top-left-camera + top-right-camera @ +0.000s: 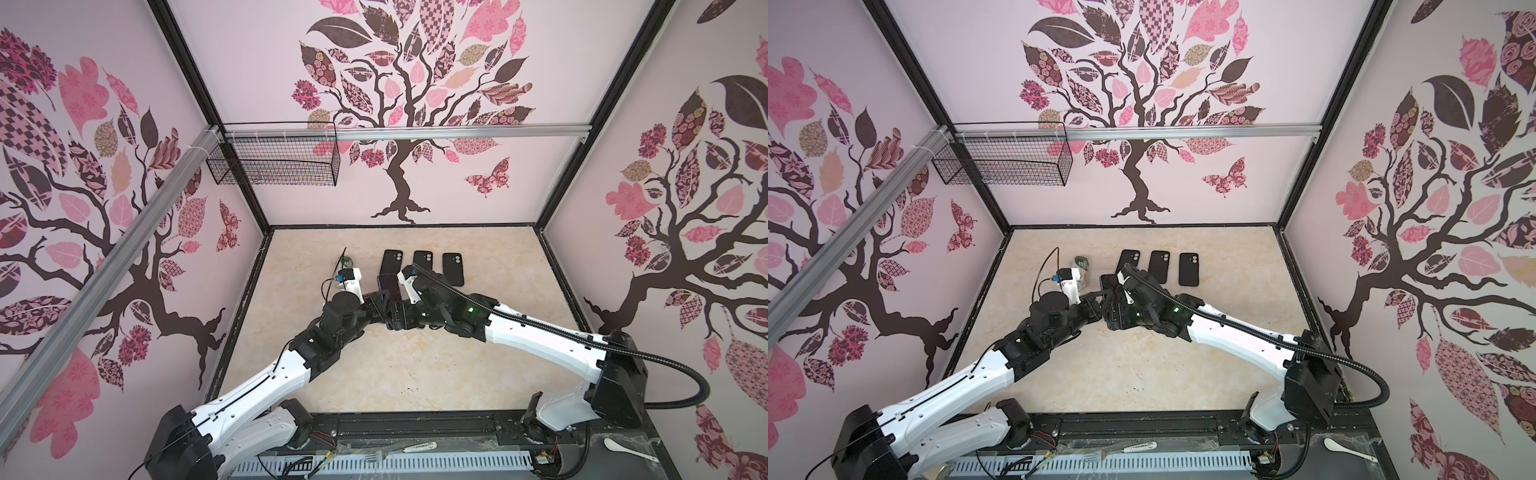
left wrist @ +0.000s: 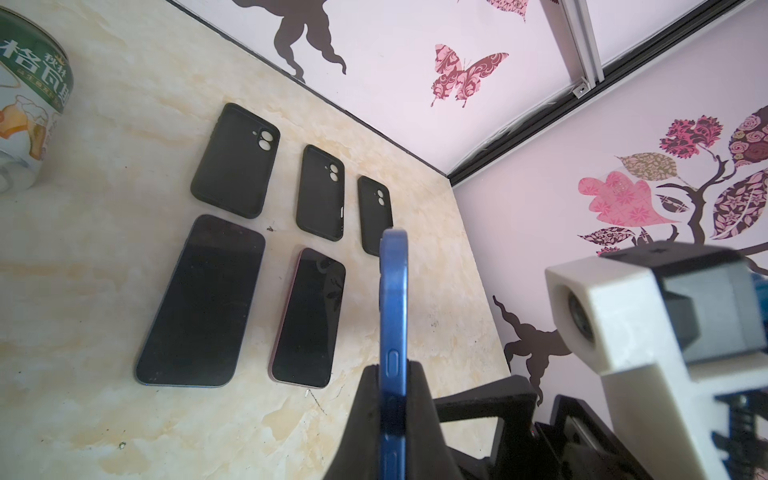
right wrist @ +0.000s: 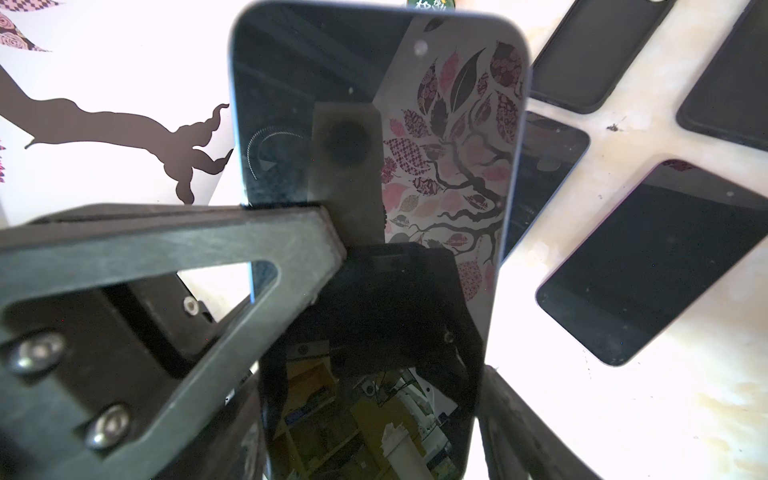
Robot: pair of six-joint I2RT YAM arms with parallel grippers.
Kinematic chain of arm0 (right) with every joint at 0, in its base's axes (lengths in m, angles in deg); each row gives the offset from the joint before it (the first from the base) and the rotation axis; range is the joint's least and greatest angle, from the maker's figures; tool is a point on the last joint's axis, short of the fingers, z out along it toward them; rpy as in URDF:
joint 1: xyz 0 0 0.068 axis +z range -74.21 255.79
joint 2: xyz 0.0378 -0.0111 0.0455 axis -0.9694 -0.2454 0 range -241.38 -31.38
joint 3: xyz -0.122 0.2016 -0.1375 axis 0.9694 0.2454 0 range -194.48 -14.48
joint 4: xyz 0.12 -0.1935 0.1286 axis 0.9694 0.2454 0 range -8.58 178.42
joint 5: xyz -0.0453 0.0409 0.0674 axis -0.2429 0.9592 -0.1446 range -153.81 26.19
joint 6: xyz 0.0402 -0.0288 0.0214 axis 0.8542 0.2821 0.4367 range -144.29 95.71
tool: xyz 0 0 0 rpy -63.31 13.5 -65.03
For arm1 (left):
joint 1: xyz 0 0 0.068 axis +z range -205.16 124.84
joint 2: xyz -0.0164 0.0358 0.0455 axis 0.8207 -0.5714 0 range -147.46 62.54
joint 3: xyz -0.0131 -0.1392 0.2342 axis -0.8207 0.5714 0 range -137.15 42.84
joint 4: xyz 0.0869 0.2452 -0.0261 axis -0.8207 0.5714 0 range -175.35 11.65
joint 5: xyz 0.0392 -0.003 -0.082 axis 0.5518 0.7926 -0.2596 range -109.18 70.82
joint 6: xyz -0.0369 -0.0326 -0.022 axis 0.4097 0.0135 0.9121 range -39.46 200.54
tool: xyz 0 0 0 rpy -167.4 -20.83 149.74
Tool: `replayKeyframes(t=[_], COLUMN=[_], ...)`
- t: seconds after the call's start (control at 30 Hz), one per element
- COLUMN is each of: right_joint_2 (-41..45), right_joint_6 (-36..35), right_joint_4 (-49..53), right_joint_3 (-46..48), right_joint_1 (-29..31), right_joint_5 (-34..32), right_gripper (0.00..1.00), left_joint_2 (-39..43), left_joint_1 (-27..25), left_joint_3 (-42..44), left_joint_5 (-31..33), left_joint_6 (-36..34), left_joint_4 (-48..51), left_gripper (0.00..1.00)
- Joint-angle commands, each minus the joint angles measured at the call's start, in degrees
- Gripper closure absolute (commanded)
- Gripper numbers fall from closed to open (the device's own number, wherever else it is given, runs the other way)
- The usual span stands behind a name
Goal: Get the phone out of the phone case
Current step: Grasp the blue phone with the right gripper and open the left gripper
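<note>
Blue phone (image 2: 394, 299) is up off the worktop (image 1: 415, 374), standing on edge. The left gripper (image 2: 392, 370) has its fingers clamped across the two faces near one end. The rim shows bare blue with no case on it. The right gripper (image 3: 370, 395) faces the screen with its fingers apart, one on each side of the phone's width. One right finger (image 3: 523, 419) sits just beside a long edge, and the other is by the opposite edge. I cannot tell whether either bears on the phone. In both top views three black cases lie in a row at the far side, hollow side up: left case (image 1: 392, 262), middle case (image 1: 422, 262) and right case (image 1: 453, 269). In the left wrist view two more phones lie screen-up just on the near side of that row, a dark-rimmed phone (image 2: 201, 301) and a pink-rimmed phone (image 2: 309, 318). The can (image 2: 29, 95) stands well apart from all of them.

My reading is that the extraction looks done, and the step in hand is a hand-over so the phone can be laid in the bare spot in front of the right case. To do it well, the right fingers should close squarely on the two long edges, clear of the left fingers and the side button. The left gripper should let go only once that pinch is firm. The glass is slick and the rim thin, so a skewed grip could twist the phone loose. The phone should then go down flat and screen-up, beside the pink-rimmed phone but not touching it.
</note>
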Motion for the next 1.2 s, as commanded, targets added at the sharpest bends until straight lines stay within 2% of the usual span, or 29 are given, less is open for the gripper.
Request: replayKeyframes(t=[0.0,0.2,0.23,0.33,0.43,0.53,0.97,1.13,1.17], right_joint_2=[-1.66,-0.32,-0.16,-0.11,-0.21,-0.29,-0.08,0.28,0.45], right_joint_6=[0.29,1.11,1.1,1.06,1.19,1.08,-0.52,-0.29,-0.29], right_joint_4=[-1.28,-2.72,-2.9,-2.57,-2.47,-1.96,-0.15,-0.76,-0.8], right_joint_3=[-1.72,-0.36,-0.24,-0.33,-0.27,-0.52,-1.37,-0.99,-0.82], right_joint_1=[0.29,0.24,0.18,0.22,0.22,0.24,0.19,0.16,0.23], right_joint_5=[-0.53,-0.39,-0.28,-0.46,-0.79,-1.34,-3.11,-2.85,-2.86], right_gripper=[0.32,0.37,0.36,0.17,0.11,0.11,0.25,0.41,0.44], left_joint_2=[1.41,2.69,2.76,2.87,2.63,2.44,1.15,1.07,1.07], left_joint_1=[-0.48,-0.46,-0.52,-0.48,-0.46,-0.45,-0.46,-0.49,-0.5], left_joint_3=[-2.18,-0.7,-0.59,-0.43,-0.55,-0.81,-1.2,-1.18,-1.33], left_joint_5=[-2.16,-2.09,-2.07,-3.02,-3.58,-4.15,-5.59,-5.43,-5.43], left_joint_6=[0.72,1.31,1.48,1.14,0.9,0.43,-0.7,-1.3,-1.54], left_joint_4=[-3.95,-5.51,-5.73,-6.38,-6.73,-6.58,-6.24,-5.67,-5.43], left_gripper=[1.0,1.0,1.0,1.0,1.0,1.0,1.0,1.0,0.97])
